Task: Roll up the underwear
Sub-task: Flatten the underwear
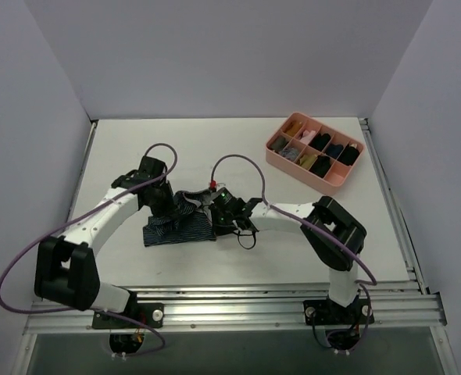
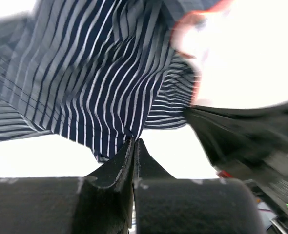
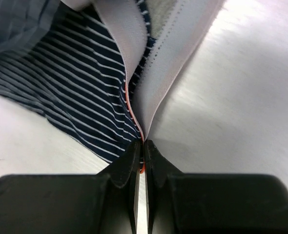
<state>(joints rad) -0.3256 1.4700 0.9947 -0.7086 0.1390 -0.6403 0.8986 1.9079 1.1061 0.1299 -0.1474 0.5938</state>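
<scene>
I see my left tool point(image 2: 134, 146) clamped on the underwear point(image 2: 95, 73). My right tool point(image 3: 143, 148) pinches its edge, directly ahead.

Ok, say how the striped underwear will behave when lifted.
Likely floppy: the underwear wrinkles and drapes between the left end effector and right end effector. Probably light, being thin cloth. It may sag mid-span, since only edges are pinched.

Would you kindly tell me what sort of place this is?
Likely a robotics lab cell: a white table boxed in by plain panels, an aluminium mounting rail and a pink divided tray.
</scene>
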